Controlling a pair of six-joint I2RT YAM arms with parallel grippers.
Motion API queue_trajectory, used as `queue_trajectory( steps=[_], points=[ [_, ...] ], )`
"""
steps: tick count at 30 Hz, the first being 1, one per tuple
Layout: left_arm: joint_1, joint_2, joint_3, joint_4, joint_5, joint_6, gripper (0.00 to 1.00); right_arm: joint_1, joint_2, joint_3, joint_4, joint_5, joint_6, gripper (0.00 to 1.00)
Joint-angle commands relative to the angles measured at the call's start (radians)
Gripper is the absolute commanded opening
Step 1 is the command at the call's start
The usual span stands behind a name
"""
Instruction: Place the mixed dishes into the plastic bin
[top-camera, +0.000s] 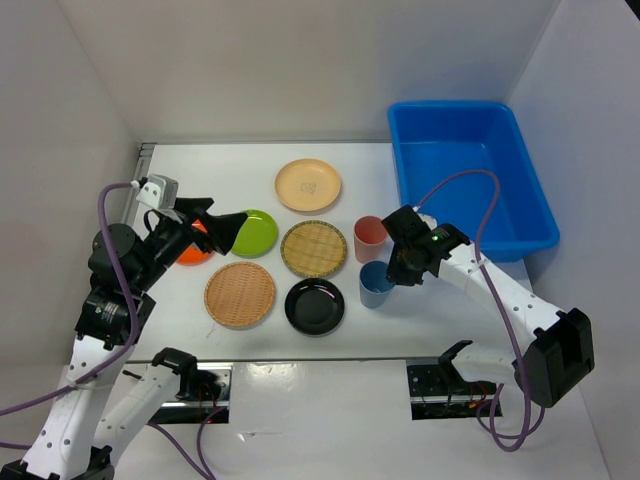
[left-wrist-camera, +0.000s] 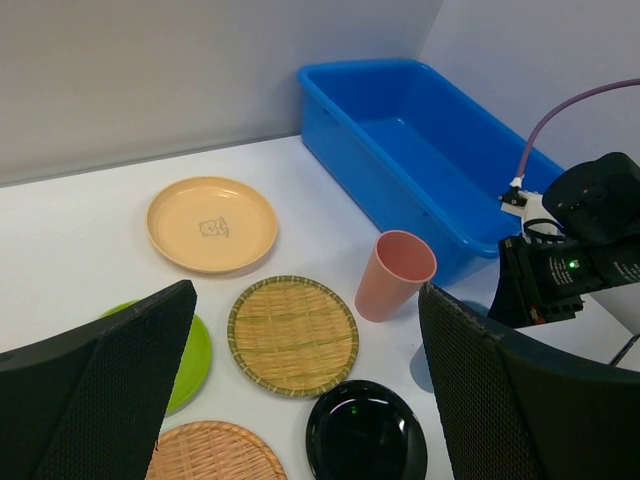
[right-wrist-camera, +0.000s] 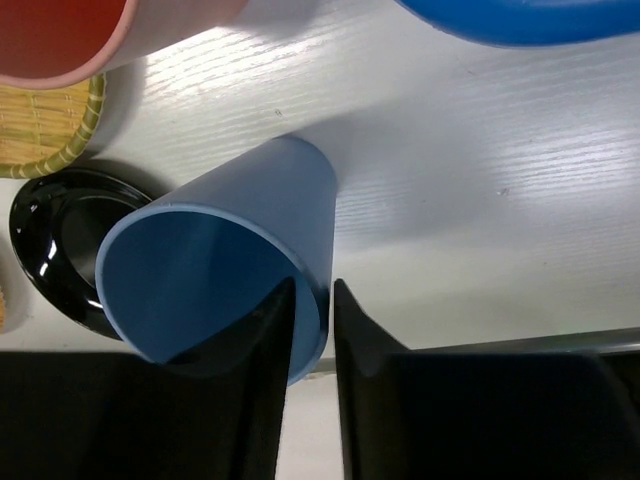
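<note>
My right gripper (top-camera: 392, 268) (right-wrist-camera: 313, 287) is shut on the rim of the blue cup (top-camera: 374, 285) (right-wrist-camera: 260, 200), one finger inside and one outside. The cup is at table level beside the pink cup (top-camera: 369, 238). The blue plastic bin (top-camera: 540, 215) stands empty at the far right. My left gripper (top-camera: 215, 225) (left-wrist-camera: 308, 295) is open and empty, hovering over the orange plate (top-camera: 192, 252) and lime green plate (top-camera: 255, 232). The beige plate (top-camera: 308, 185), two woven plates (top-camera: 313, 248) (top-camera: 240, 294) and black bowl (top-camera: 314, 306) lie on the table.
White walls enclose the table on the left, back and right. The bin's left wall (left-wrist-camera: 400, 200) is just right of the pink cup (left-wrist-camera: 392, 275). A purple cable (top-camera: 470, 190) arches from the right arm over the bin's near corner.
</note>
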Motion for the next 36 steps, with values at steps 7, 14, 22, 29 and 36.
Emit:
queue_trajectory(
  steps=[7,14,22,29,36],
  points=[
    [-0.004,-0.023,-0.009,0.041,-0.005,0.021,0.99,0.005,0.022,0.034,-0.082,-0.012,0.066,0.00],
    [-0.004,-0.023,-0.009,0.041,-0.015,0.030,0.99,0.005,-0.001,0.166,-0.207,-0.056,0.057,0.00],
    [-0.004,-0.023,-0.028,0.050,-0.015,0.030,0.99,0.005,-0.001,0.414,-0.276,-0.146,-0.035,0.00],
    [-0.004,-0.032,-0.028,0.059,-0.005,0.030,0.99,-0.324,-0.023,0.572,-0.196,-0.294,-0.164,0.00],
    [-0.004,-0.032,-0.028,0.059,-0.005,0.021,0.99,-0.619,0.104,0.718,-0.196,-0.195,-0.232,0.00]
  ],
)
